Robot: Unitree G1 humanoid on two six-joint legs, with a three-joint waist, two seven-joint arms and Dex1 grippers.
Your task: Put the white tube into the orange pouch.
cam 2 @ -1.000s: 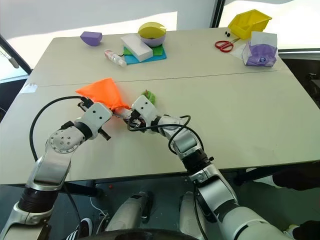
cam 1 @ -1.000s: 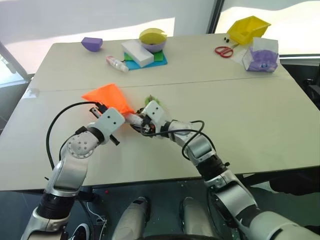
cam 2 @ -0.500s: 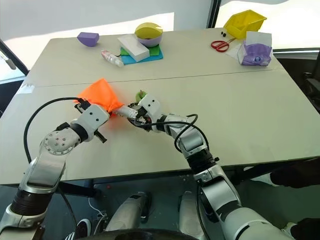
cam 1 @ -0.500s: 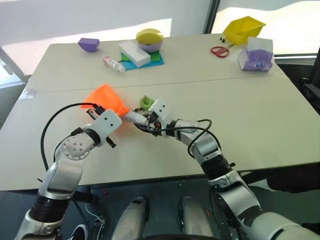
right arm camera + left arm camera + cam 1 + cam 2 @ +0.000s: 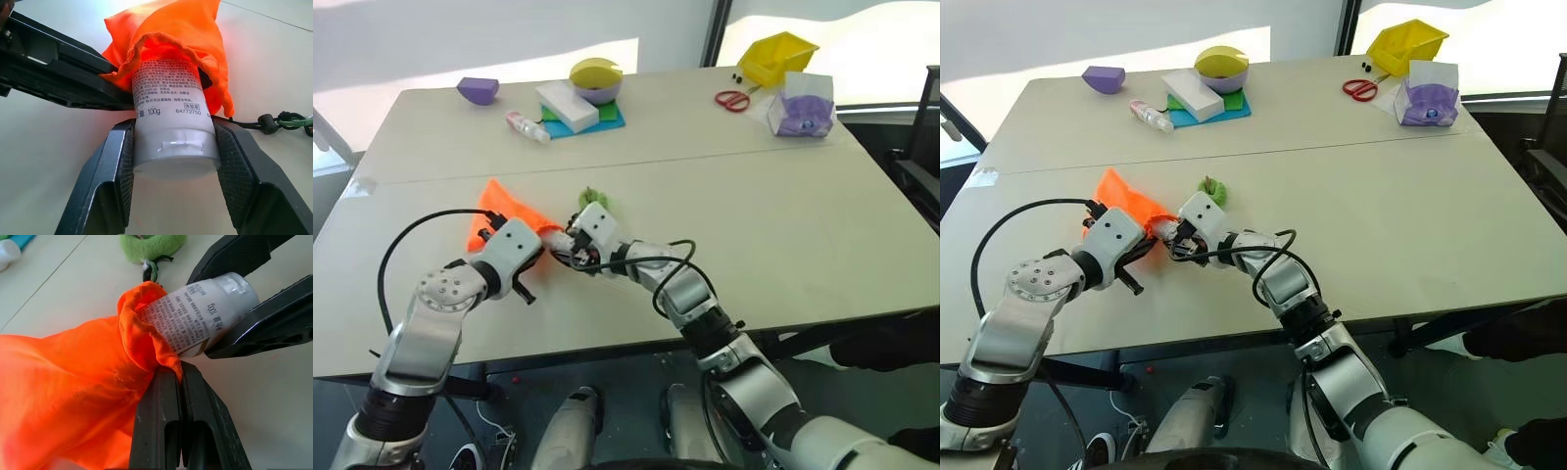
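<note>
1. Fingers first: our right gripper (image 5: 171,161) is clamping the white tube (image 5: 168,112) about half-open, pads on both sides of its flat end. Our left gripper (image 5: 178,382) is pinched fully shut on the rim of the orange pouch (image 5: 63,396).
2. Tube's front part is sitting inside the pouch mouth, printed rear end poking out, all around the middle of the table, left of centre.
3. So we're reckoning we're mid-insertion.
4. Next we're probably needing to push deeper along the pouch, keeping the rim held, then let go.
5. Cord (image 5: 264,122) and green ring (image 5: 298,120) are trailing just beside; a green fuzzy thing (image 5: 151,245) is lying near.
</note>
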